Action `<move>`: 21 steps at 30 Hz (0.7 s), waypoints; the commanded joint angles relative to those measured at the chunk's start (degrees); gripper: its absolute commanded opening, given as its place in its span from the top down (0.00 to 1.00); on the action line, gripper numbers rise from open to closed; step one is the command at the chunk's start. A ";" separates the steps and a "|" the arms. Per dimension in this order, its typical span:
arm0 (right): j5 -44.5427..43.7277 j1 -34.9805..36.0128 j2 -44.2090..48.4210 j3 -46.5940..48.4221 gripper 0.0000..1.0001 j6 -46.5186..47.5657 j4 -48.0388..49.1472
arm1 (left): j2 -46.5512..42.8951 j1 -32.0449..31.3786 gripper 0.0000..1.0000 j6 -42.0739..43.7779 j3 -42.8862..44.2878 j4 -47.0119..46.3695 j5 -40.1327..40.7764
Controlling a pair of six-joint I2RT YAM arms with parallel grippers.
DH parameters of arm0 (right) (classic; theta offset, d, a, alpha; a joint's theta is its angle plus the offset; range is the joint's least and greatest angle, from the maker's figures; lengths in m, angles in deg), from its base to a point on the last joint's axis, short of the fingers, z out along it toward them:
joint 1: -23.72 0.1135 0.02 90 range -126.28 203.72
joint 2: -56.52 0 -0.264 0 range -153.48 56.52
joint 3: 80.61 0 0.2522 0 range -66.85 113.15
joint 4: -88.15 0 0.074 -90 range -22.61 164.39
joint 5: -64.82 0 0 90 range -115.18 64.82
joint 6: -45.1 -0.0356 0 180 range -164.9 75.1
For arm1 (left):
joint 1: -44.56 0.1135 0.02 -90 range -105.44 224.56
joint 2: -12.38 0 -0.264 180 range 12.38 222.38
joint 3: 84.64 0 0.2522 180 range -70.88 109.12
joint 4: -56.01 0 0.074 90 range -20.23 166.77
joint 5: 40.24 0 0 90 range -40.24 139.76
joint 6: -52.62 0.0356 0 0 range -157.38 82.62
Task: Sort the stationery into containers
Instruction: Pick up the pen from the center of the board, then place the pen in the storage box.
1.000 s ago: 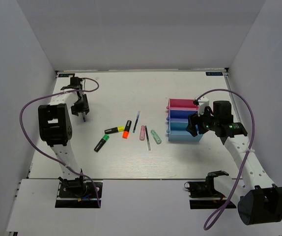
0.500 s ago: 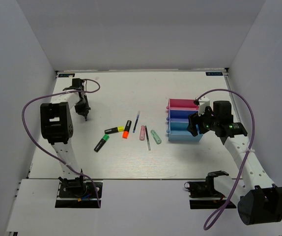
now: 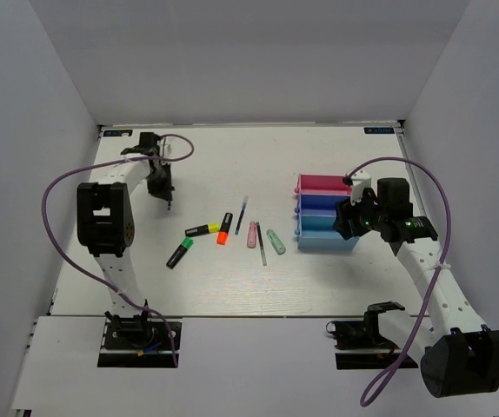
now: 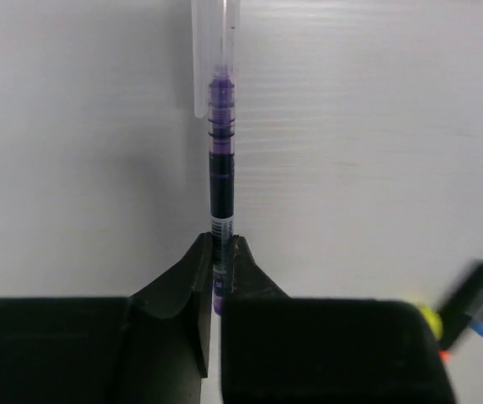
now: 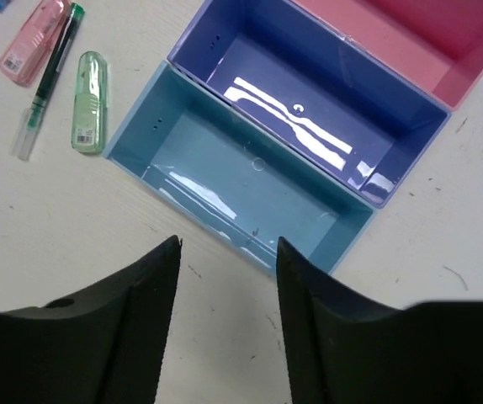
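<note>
left gripper (image 4: pixel 220 250): clamped on the lower end of the purple pen (image 4: pixel 221 172); the pen sticks straight out past the fingertips, clear cap end farthest out
left gripper vs earlier: a second ago the jaws stood wider at the far-left part of the table (image 3: pixel 232 287); now they are pinched in, and in the top view the gripper (image 3: pixel 159 181) sits a bit further right, toward the centre
purple pen, top view: dark tip pokes out just below the left gripper (image 3: pixel 168 205); can't tell if it touches the table
right gripper (image 5: pixel 228 246): fingers spread wide, holding nothing, above the near edge of the light blue tray (image 5: pixel 225 181)
right gripper vs earlier: barely shifted, same spot at the right side of the trays
trays: magenta-pink tray (image 3: pixel 321 183), dark blue tray (image 3: pixel 319 201) and light blue tray joined in a row, unmoved
loose stationery, mid-table, same places as before: yellow-black marker (image 3: pixel 202 229), orange-black marker (image 3: pixel 224 228), green-black marker (image 3: pixel 179 253), blue pen (image 3: pixel 242 215), pink marker (image 3: pixel 252 234), thin pen (image 3: pixel 261 243), pale green marker (image 3: pixel 276 241)
nearest the trays: pale green marker, just left of the light blue tray, not touching it
</note>
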 commanded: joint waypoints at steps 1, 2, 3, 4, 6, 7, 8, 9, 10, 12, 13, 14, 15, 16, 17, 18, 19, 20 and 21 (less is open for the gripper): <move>2.66 -0.03 0.59 0.78 0.51 0.58 1.32 | -6.68 -6.84 0.99 5.26 8.23 2.23 -9.47; 2.67 -0.12 0.51 0.52 0.76 0.75 1.93 | -6.85 -10.07 0.99 5.79 10.17 2.23 -12.87; 2.85 -0.03 1.11 0.09 0.87 1.10 2.54 | -7.12 -11.15 0.99 6.32 12.19 1.36 -13.95; 3.11 -0.03 1.21 -0.79 0.96 1.37 3.68 | -7.21 -13.42 0.99 6.84 12.99 0.83 -15.52; 3.98 0.05 1.47 -1.67 1.00 3.56 4.39 | -7.03 -16.77 0.99 10.00 15.63 -1.97 -18.86; 4.25 -0.21 1.47 -2.37 1.00 3.83 5.26 | -6.86 -20.00 0.99 10.88 15.90 -3.90 -19.58; 4.78 -0.12 1.56 -2.99 1.00 5.22 5.53 | -6.59 -21.08 0.99 12.11 17.64 -4.62 -19.93; 5.91 -0.21 1.65 -3.17 1.00 5.93 6.06 | -6.16 -23.00 0.99 12.99 18.18 -5.93 -21.94; 6.62 -0.30 1.82 -3.61 1.00 6.81 6.15 | -5.19 -23.89 0.99 13.70 18.62 -8.12 -23.87; 9.08 -0.12 2.00 -4.22 1.00 10.32 6.50 | -4.31 -26.44 0.99 15.99 19.59 -10.33 -27.81; 9.70 -0.12 2.52 -4.66 1.00 12.42 6.68 | -3.26 -27.06 0.99 16.51 19.24 -15.04 -29.93; 10.14 -0.12 2.87 -5.27 1.00 12.97 6.94 | -3.08 -27.67 0.99 17.56 18.81 -16.74 -30.65; 10.06 0.66 3.05 -5.63 1.00 14.36 7.90 | -2.81 -29.33 0.99 17.66 17.76 -18.76 -31.79; 10.06 0.15 3.92 -6.24 1.00 14.90 8.69 | -2.20 -29.96 0.99 17.92 16.79 -25.39 -32.67; 10.14 0.06 4.28 -6.77 1.00 15.08 9.13 | -1.76 -31.01 0.99 17.58 16.52 -27.54 -32.94; 9.88 -0.03 4.37 -6.69 1.00 15.00 9.14 | -0.71 -31.89 0.99 17.05 16.43 -30.96 -33.20; 9.88 -0.03 4.46 -6.69 1.00 15.26 9.05 | 0.86 -32.33 0.99 16.96 17.73 -33.08 -32.95; 9.79 -0.12 4.46 -6.60 1.00 15.08 9.14 | 2.79 -33.21 0.99 17.22 18.62 -33.80 -32.86; 9.79 -0.03 4.46 -6.60 1.00 15.08 9.14 | 4.03 -34.09 0.99 17.57 21.32 -33.98 -32.77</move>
